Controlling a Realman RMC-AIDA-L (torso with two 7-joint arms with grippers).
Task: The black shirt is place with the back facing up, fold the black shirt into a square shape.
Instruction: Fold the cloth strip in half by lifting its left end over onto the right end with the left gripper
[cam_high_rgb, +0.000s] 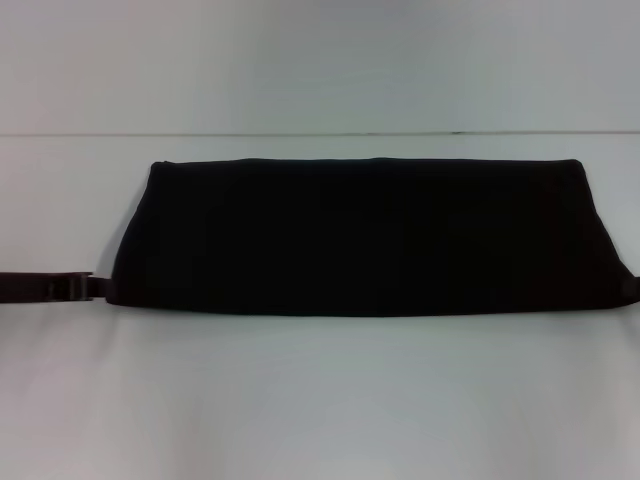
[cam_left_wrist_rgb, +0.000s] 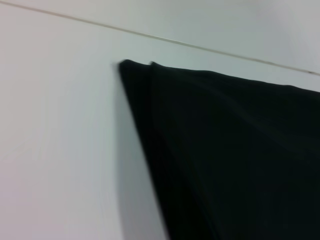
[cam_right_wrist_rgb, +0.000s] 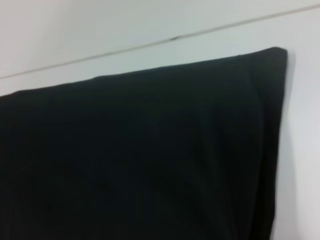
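Observation:
The black shirt (cam_high_rgb: 350, 235) lies flat on the white table as a long wide band, folded lengthwise, with its far edge straight. My left gripper (cam_high_rgb: 95, 287) comes in low from the left and sits at the shirt's near left corner. My right gripper (cam_high_rgb: 632, 288) barely shows at the picture's right edge, at the shirt's near right corner. The left wrist view shows the shirt's far left corner (cam_left_wrist_rgb: 235, 150) with layered edges. The right wrist view shows its far right corner (cam_right_wrist_rgb: 140, 155).
The white table (cam_high_rgb: 320, 400) stretches in front of the shirt and on both sides. A thin seam line (cam_high_rgb: 320, 134) runs across just behind the shirt's far edge, with a pale surface beyond it.

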